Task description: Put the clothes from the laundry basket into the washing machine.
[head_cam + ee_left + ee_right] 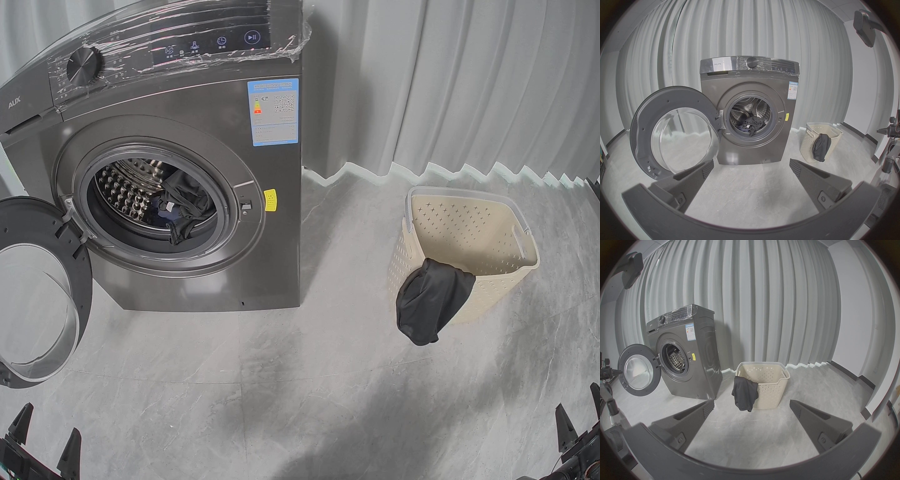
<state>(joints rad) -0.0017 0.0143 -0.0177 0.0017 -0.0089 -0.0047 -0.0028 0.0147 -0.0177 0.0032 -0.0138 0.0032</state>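
Nearest you, the left gripper (750,164) sits low at the near left with its jaws spread wide. The right gripper (751,404) at the near right is spread just as wide, and each hangs over the grey floor (281,387), well apart from the clothes. Farther on at the right stands the cream laundry basket (494,250), with a dark garment (431,300) draped over its near-left rim; the right wrist view shows you it hanging down the outer wall. At the far left the washing machine (187,187) has its door (37,294) swung open leftward. The left wrist view looks straight into the drum, where dark clothes (751,123) lie at the mouth. A pale curtain (469,81) hangs behind.
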